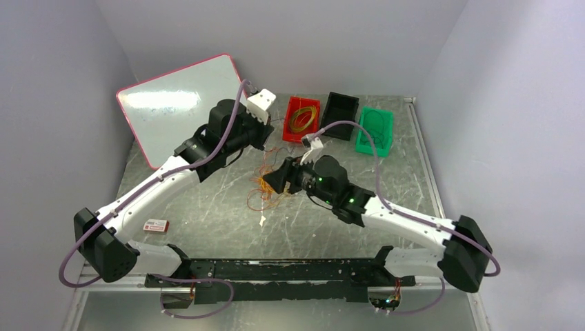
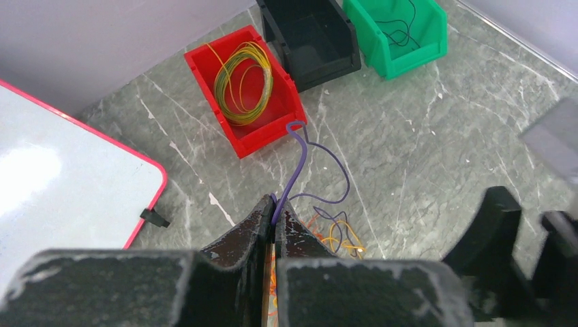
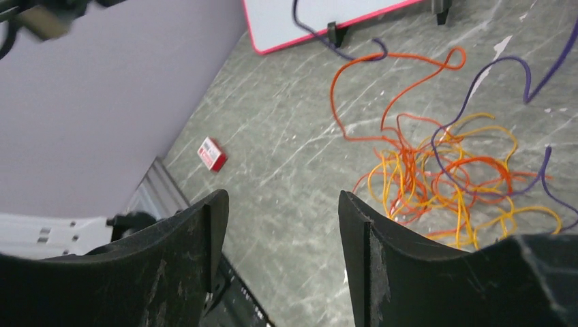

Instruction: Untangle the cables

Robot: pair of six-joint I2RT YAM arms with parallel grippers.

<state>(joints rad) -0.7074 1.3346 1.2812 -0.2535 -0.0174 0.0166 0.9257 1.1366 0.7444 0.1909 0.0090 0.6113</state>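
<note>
The cables point(image 3: 443, 177) lie as a loose tangle of orange, yellow and purple wire on the marble table top, seen small in the top view as the cables point(image 1: 261, 195). My left gripper point(image 2: 276, 204) is shut on a purple cable point(image 2: 298, 160) that rises from the tangle and curls toward the red bin. My right gripper point(image 3: 283, 201) stands open with nothing between its fingers, over the right side of the tangle and above the table. From above, the right gripper point(image 1: 271, 182) sits at the tangle's edge, and the left gripper point(image 1: 268, 140) hangs behind it.
A red bin point(image 2: 272, 126) holds a coil of yellow and green wire point(image 2: 242, 82). Beside it stand a black bin point(image 2: 313, 37) and a green bin point(image 2: 399, 41) with a dark wire inside. A pink-edged whiteboard point(image 1: 176, 110) leans at the back left. A small red box point(image 3: 212, 153) lies near the front edge.
</note>
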